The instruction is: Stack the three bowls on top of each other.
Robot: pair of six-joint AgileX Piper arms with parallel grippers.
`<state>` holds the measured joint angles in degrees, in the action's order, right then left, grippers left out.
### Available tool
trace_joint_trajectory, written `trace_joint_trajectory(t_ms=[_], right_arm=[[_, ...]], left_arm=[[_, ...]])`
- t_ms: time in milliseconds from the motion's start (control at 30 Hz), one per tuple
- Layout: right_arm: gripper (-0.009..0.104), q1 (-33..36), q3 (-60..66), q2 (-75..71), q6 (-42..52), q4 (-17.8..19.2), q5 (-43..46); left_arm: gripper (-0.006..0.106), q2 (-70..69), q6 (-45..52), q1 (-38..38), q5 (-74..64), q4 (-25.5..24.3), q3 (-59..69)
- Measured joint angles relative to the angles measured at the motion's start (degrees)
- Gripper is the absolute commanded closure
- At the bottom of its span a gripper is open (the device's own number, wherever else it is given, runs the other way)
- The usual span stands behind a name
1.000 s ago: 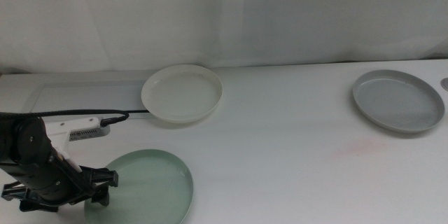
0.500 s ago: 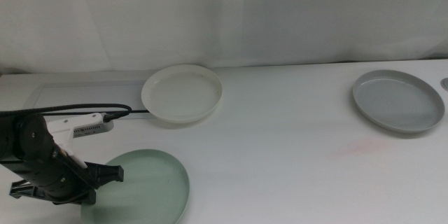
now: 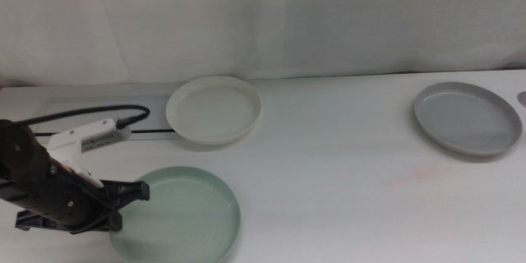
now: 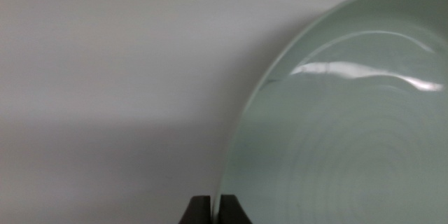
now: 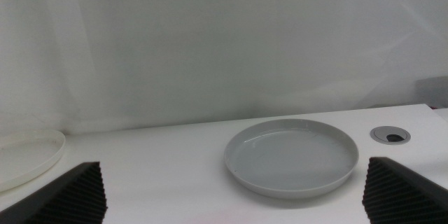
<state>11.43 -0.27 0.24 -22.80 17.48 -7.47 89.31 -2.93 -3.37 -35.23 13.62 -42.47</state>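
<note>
Change since earlier frames: green bowl now sits further toward the table's centre than a second ago, its rim still in the left gripper's hold; white and grey bowls unmoved.

Left gripper [image 3: 123, 201]: near the table's front-left corner, jaws closed down on the near-left rim of the green bowl (in the left wrist view the two dark jaw tips [image 4: 213, 210] stand almost together with the rim's edge between them).

Green bowl [image 3: 185, 214]: pale mint, shallow, low rim; at the front-left of the table. Whether it rests flat or is lifted slightly cannot be told from these views.

Left arm cable [image 3: 90, 117]: black, arcing from the arm toward the back-left of the table, ending at the white camera on the left wrist.

White panel [image 3: 90, 107]: flat, rectangular, at the back-left edge of the table, just left of the white bowl; a dark slot shows along its near side.

White bowl [image 3: 214, 108]: behind the green bowl, toward the back edge, left of centre; apart from the green bowl, upright and empty.

Grey bowl [image 3: 467, 117]: at the right edge of the table, well apart from the other two; upright and empty (also clear in the right wrist view [image 5: 292, 156]).

Table grommet [image 5: 390, 135]: small round fitting, just beside the grey bowl at the right edge.

Right gripper [image 5: 234, 189]: waiting at the table's front, right of centre, jaws spread wide and holding nothing, facing the grey bowl.

Backdrop [image 3: 263, 16]: white curtain along the back edge.
</note>
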Motion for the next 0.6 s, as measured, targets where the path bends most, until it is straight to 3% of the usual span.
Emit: trace_joint_trajectory(t_ms=[167, 433, 600], right_arm=[[-0.008, 0.00, 0.00, 0.00, 0.11, 0.00, 0.00], [-0.008, 0.00, 0.00, 0.00, 0.11, 0.00, 0.00], [-0.008, 0.00, 0.00, 0.00, 0.29, 0.10, 0.00]], left_arm=[[0.103, -6.32, 1.71, -2.51, -2.96, 3.69, -0.56], [0.103, -6.01, -4.11, -18.70, -1.77, 4.58, -7.86], [0.103, -0.66, -5.63, -20.34, 0.23, 4.58, -10.35]])
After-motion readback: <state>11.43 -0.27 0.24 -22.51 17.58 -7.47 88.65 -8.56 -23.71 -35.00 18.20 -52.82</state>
